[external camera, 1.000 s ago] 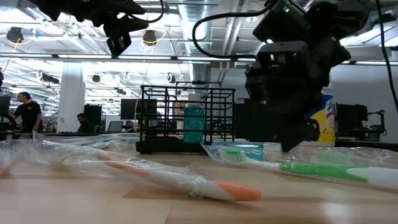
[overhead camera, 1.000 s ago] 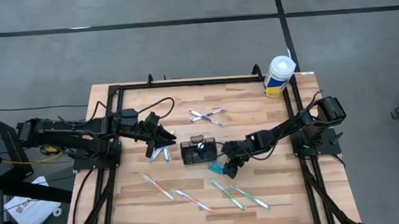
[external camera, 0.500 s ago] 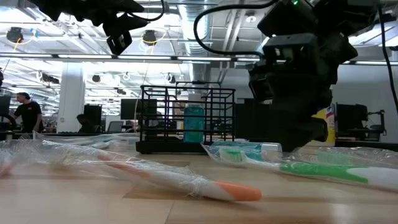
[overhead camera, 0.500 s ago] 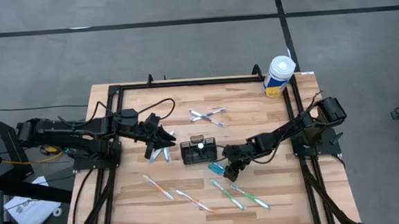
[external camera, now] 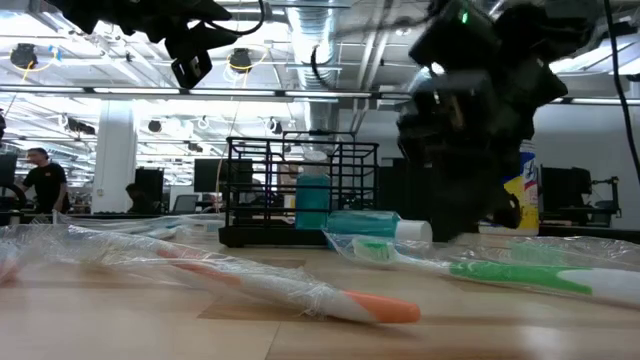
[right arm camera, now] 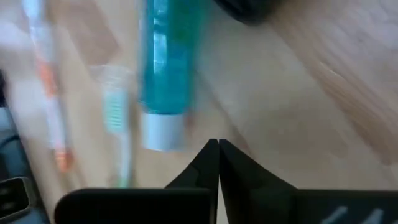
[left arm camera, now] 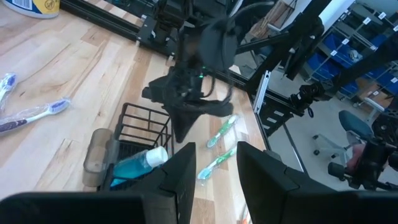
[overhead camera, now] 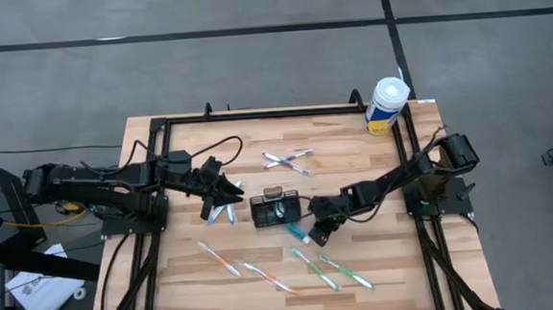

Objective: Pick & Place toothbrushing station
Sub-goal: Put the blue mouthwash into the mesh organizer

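The toothbrushing station [overhead camera: 272,210], a black wire basket, stands mid-table with a teal bottle [external camera: 312,196] upright inside it. A teal tube with a white cap [right arm camera: 163,74] lies flat on the wood just right of the basket [external camera: 300,190]. My right gripper [right arm camera: 216,149] is shut, tips together beside the tube's cap, low over the table [overhead camera: 316,235], with nothing between the fingers. My left gripper [left arm camera: 214,168] hangs open in the air left of the basket [overhead camera: 231,189], holding nothing.
Wrapped toothbrushes lie along the near side [overhead camera: 221,259] [overhead camera: 270,277] [overhead camera: 314,268] [overhead camera: 349,273], two more left of the basket [overhead camera: 220,213], and others behind it [overhead camera: 287,161]. A white-and-yellow wipes tub [overhead camera: 386,105] stands at the far right corner. People [external camera: 40,180] show in the room beyond.
My right gripper has shut, staying low beside the basket; its fingers have closed on nothing. The teal tube has shifted on the table and now shows more fully in the low view, cap end free.
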`<move>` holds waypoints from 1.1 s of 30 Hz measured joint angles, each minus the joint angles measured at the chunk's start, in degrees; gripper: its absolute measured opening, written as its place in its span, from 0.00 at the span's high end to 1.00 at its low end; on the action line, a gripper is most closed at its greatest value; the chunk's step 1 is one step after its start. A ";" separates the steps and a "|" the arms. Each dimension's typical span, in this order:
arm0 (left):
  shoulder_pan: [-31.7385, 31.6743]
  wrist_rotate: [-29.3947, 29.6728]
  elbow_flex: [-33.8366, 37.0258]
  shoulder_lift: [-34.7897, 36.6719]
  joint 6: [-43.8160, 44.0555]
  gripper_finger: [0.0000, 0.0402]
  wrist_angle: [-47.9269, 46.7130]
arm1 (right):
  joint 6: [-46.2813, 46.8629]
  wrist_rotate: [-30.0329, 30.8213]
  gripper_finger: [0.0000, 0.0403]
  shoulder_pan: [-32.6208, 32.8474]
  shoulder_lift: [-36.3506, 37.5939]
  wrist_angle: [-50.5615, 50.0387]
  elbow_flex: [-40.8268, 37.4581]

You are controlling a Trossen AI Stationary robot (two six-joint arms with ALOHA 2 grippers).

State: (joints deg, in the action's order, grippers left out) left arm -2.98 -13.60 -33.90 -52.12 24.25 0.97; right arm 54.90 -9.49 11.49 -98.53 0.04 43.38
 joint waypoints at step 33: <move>-4.85 0.08 0.03 0.00 -3.01 0.72 6.80 | -13.16 -2.97 0.42 -4.86 9.96 -2.26 0.23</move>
State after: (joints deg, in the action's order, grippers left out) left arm -7.84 -13.52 -33.87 -52.12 21.24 7.77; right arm 41.74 -12.46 6.63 -88.57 -2.22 43.61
